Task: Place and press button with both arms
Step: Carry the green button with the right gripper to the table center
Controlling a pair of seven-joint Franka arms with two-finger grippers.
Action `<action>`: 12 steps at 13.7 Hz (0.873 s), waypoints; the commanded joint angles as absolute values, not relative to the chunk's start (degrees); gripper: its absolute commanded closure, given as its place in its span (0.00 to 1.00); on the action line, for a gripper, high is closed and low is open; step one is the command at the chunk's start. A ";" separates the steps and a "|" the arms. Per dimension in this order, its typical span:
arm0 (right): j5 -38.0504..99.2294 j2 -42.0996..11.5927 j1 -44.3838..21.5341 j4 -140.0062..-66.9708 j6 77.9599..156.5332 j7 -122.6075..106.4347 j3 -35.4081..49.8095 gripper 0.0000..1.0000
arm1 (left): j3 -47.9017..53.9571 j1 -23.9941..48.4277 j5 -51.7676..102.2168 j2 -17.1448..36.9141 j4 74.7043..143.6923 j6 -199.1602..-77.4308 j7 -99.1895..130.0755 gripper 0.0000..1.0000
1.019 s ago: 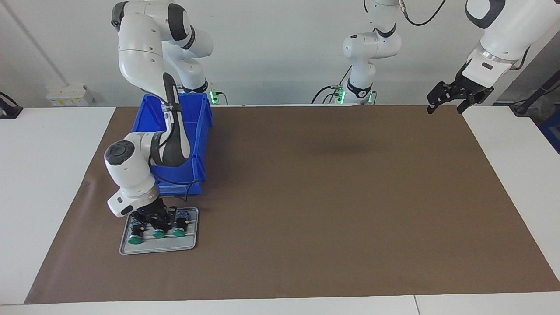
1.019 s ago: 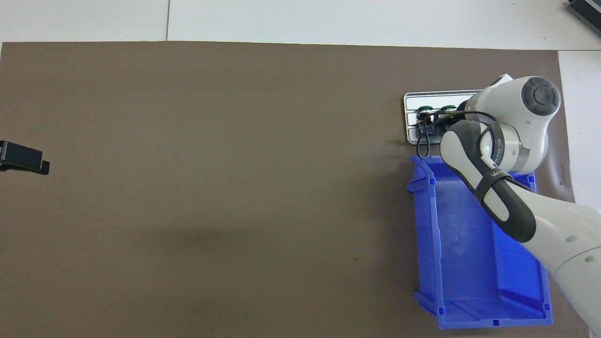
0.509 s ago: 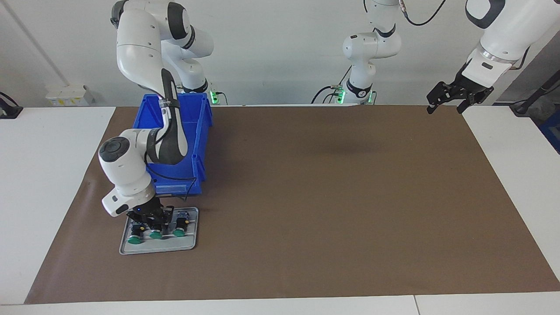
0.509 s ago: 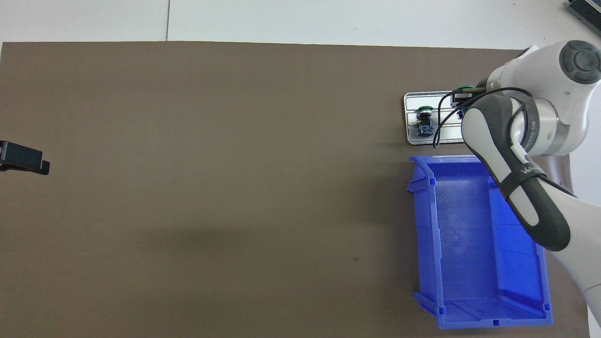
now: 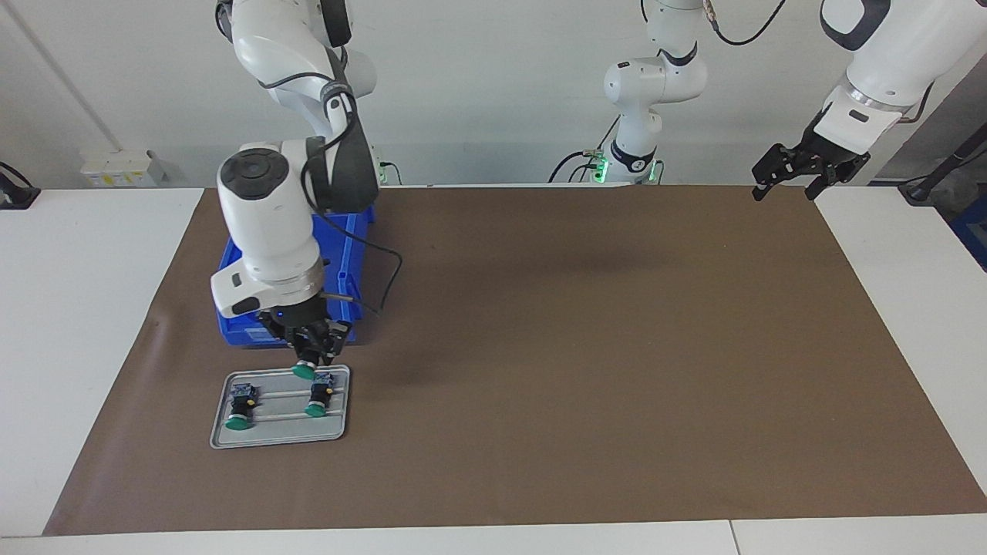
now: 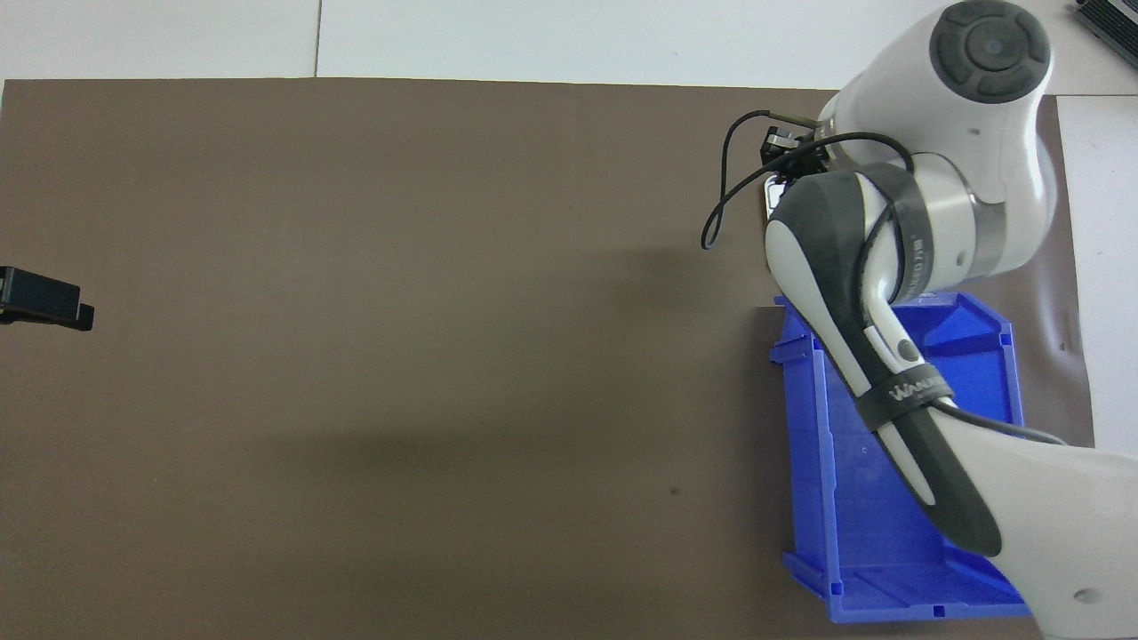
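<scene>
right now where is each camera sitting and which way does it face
Facing view: high across the table, looking at both arms; right gripper holds a button over the tray; left gripper waits, raised.
Overhead view: above the robots' end, looking steeply down; the right arm hides the tray.
Shared: blue bin, brown mat.

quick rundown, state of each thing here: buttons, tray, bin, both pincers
held button: lifted off the tray, green cap down, in the right pincer
two other buttons: lying on the tray
tray: flat on the mat, one slot vacated
blue bin: upright, what shows of its inside is empty
right pincer: shut on the held button, over the tray's edge
left pincer: open, waiting in the air
</scene>
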State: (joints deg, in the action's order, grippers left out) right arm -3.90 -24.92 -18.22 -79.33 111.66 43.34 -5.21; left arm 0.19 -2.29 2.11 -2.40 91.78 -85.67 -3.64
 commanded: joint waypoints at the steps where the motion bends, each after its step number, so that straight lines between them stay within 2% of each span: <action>1: -4.31 -25.93 -22.22 -77.87 113.28 64.70 -4.92 1.00 | 0.53 -2.72 1.14 -3.96 93.60 -86.57 -3.96 0.00; 7: -4.66 -26.81 -35.31 -80.94 118.03 101.12 -4.92 1.00 | 0.53 -2.72 1.14 -3.96 93.60 -86.57 -3.96 0.00; 10: -5.80 -31.88 -41.11 -80.34 120.67 114.48 -4.92 1.00 | 0.53 -2.72 1.14 -3.96 93.60 -86.57 -3.96 0.00; 12: -7.11 -34.36 -42.71 -80.33 120.59 119.07 -4.92 1.00 | 0.53 -2.72 1.14 -3.96 93.60 -86.57 -3.96 0.00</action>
